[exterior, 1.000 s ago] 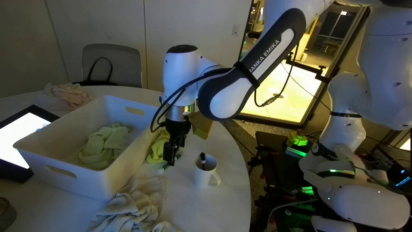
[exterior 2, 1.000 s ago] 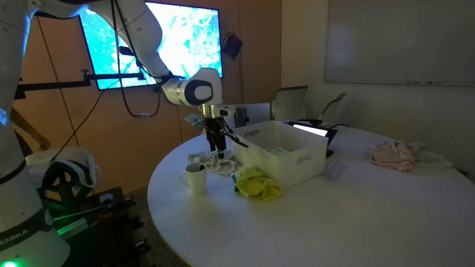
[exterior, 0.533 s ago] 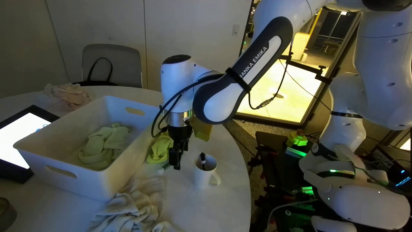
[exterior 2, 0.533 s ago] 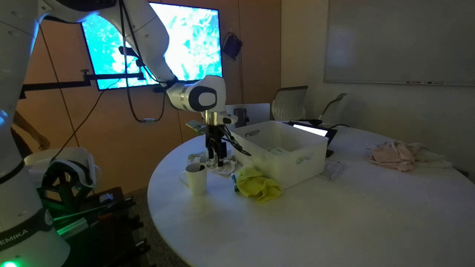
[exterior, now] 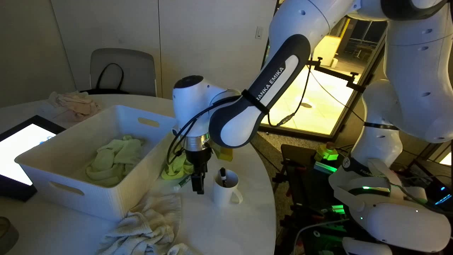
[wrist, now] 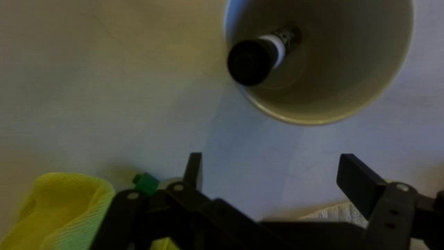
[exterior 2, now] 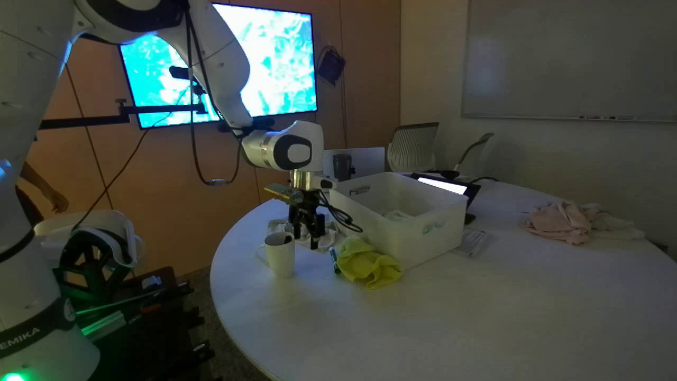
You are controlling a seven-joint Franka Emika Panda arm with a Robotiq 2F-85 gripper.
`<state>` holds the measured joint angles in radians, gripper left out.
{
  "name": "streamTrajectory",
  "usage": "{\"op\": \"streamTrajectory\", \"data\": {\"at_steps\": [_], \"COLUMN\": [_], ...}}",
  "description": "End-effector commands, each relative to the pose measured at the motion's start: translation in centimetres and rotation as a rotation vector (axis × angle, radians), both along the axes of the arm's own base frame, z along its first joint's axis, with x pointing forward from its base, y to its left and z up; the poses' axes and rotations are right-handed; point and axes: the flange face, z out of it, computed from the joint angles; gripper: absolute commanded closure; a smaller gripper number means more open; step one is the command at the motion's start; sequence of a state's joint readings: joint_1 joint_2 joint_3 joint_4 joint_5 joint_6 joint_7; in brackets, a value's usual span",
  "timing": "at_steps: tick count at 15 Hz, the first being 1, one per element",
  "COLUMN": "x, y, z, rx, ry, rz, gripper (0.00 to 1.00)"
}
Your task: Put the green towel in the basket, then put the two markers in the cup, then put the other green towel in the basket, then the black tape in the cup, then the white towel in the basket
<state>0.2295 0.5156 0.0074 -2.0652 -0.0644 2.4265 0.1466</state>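
Here, the pincer (wrist: 270, 169) is released: in the wrist view its two fingers (wrist: 359, 185) stand well apart, with the counter (exterior 2: 502, 317) visible between them. In both exterior views it hangs, pointing downward, between the white cup (exterior: 221, 198) and the basket (exterior: 88, 202). The cup stands upright and holds a black marker (wrist: 258, 57), which leans, black end uppermost, against the rim. The green marker (exterior 2: 334, 261) lies on the counter just beside a crumpled green towel (exterior 2: 367, 267), itself just outside the basket. The other green towel (exterior: 113, 161) lies bunched on the floor of the basket. The white towel (exterior: 152, 226) lies in folds on the counter near a corner of the basket; its ribbed edge shows at the lower right of the wrist view. At the lower left of an exterior view, what appears to be the black tape (exterior: 10, 238) is cut off by the frame. Beside the basket is a lit tablet (exterior: 21, 156); farther along the counter lies a heap of pink cloth (exterior 2: 560, 222).
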Motion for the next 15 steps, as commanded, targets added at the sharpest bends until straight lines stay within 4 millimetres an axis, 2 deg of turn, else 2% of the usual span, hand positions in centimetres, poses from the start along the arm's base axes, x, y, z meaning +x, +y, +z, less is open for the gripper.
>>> {"op": "streamTrajectory", "data": {"at_steps": [1, 7, 15], "x": [1.2, 2.3, 3.8], "y": [0.2, -0.1, -1.6], "z": [-0.5, -1.4, -2.9], "rx": [-0.001, 0.012, 0.049], "ry": [0.015, 0.018, 0.022], "rz": [0.078, 0.146, 0.172], "gripper": [0.0, 0.0, 0.0]}}
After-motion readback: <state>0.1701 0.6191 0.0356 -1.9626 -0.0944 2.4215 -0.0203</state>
